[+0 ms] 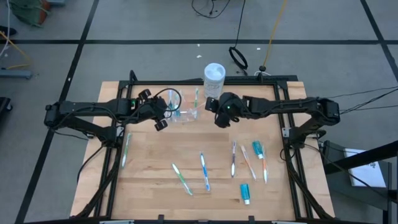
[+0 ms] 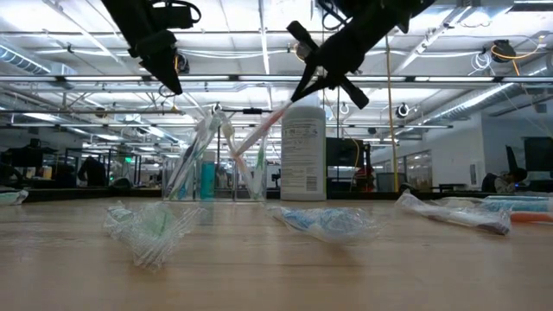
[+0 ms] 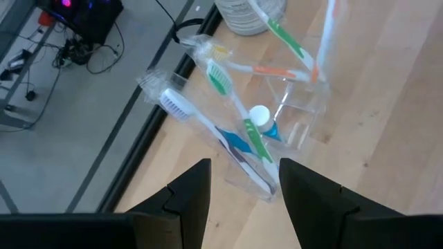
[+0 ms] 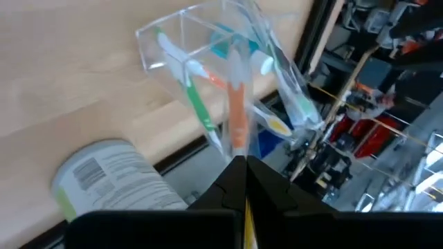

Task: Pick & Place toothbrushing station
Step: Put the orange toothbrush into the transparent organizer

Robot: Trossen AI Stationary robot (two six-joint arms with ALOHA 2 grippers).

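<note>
Toothbrushing station [image 1: 185, 114], clear plastic, stands at upper centre of the bench [image 1: 155, 180] in the high view, brushes leaning inside, white tub [image 1: 214, 76] just beside it. Right tool [image 4: 239, 166] above the station, clamped on an orange toothbrush [image 4: 237, 117]. Left tool [image 3: 242, 190] hovers nearby, fingers apart, holding nothing.

L tool [image 1: 160, 112] fingers apart, R tool [image 1: 219, 116] clamped shut, both arms reaching inward
</note>
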